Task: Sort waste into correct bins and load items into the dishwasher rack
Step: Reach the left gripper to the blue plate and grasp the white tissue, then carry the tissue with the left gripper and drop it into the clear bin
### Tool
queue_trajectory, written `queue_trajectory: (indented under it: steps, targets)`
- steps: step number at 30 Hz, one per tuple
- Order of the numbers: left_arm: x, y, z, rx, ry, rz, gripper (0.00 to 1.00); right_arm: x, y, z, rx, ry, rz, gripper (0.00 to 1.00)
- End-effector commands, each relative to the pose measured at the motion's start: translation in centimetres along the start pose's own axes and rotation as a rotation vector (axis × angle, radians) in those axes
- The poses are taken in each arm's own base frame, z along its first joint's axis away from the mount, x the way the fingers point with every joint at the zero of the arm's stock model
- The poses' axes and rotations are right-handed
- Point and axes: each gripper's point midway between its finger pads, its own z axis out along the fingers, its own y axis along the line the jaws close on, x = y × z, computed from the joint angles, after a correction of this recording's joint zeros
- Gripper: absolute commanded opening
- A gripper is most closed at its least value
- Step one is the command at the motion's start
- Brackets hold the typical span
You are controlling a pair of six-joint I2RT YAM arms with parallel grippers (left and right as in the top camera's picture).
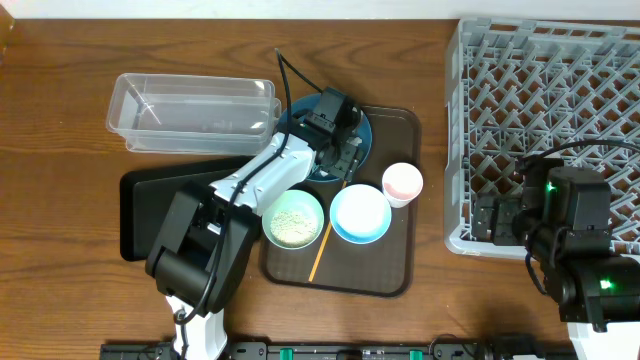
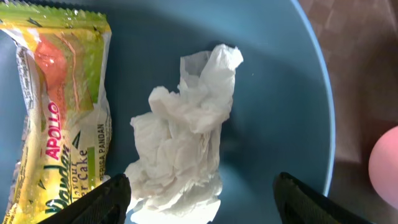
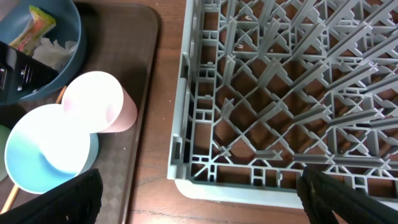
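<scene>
My left gripper is open low over the dark blue plate, its fingers on either side of the crumpled white tissue. The orange and yellow-green snack wrapper lies on the plate beside the tissue. Overhead, the gripper covers most of the plate. The pale mint bowl holds rice grains. The light blue bowl, the pinkish-white cup and the wooden stick sit on the brown tray. My right gripper is open and empty over the grey rack's near-left corner.
The clear tub stands at the back left, the black bin in front of it under my left arm. The brown tray holds the dishes. The rack fills the right side.
</scene>
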Motion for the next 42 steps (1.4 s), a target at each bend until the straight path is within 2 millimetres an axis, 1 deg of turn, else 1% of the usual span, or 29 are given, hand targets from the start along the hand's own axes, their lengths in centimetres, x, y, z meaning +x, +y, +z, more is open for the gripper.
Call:
queue_trajectory:
  steps: [1,5,14,16,18,22,24,27,30,31,32,35,37,39,42]
  targets:
    - [-1.0,0.0,-0.1,-0.004,-0.024,0.012,0.74,-0.1,0.2,-0.2,-0.006,-0.001,-0.011,0.99]
    - [-0.9,0.0,0.1,-0.004,-0.022,0.012,0.68,0.0,0.2,-0.2,-0.005,0.001,-0.011,0.99]
    - [0.1,0.2,1.6,-0.006,0.014,0.010,0.68,0.4,0.2,-0.2,-0.004,0.017,-0.011,0.99]
    - [0.1,0.2,1.6,-0.006,0.014,0.010,0.64,0.4,0.2,-0.2,-0.004,0.017,-0.011,0.99]
    - [0.1,0.2,1.6,-0.006,0.015,0.009,0.62,0.4,0.2,-0.2,-0.004,0.017,-0.011,0.99]
    - [0.3,0.2,1.6,-0.007,0.024,0.009,0.49,0.4,0.1,-0.2,-0.004,0.018,-0.011,0.99]
    - [0.4,0.2,1.6,-0.006,0.026,0.009,0.36,0.4,0.2,-0.2,-0.004,0.018,-0.011,0.99]
    - [0.3,0.2,1.6,-0.007,0.025,0.009,0.30,0.4,0.2,-0.2,-0.004,0.018,-0.011,0.99]
    - [0.2,0.2,1.5,-0.008,0.022,0.009,0.20,0.4,0.1,-0.2,-0.004,0.018,-0.011,0.99]
    - [0.1,0.3,1.3,-0.010,0.019,0.008,0.19,0.4,0.2,-0.2,-0.004,0.018,-0.011,0.99]
    - [0.0,0.4,1.1,-0.012,0.013,0.007,0.14,0.4,0.2,-0.2,-0.004,0.018,-0.011,0.99]
    - [-0.9,0.2,-0.2,-0.010,-0.020,0.010,0.12,0.4,0.2,-0.2,-0.004,0.018,-0.011,0.99]
    - [-1.9,0.3,-2.0,-0.021,-0.065,0.011,0.11,0.4,0.2,-0.2,-0.004,0.017,-0.011,0.99]
    - [-3.0,1.0,-4.1,-0.058,-0.115,0.007,0.09,0.4,0.2,-0.2,-0.004,0.017,-0.011,0.99]
    - [-4.6,2.2,-7.8,-0.097,-0.201,-0.011,0.09,0.4,0.2,-0.2,-0.003,0.017,-0.011,0.99]
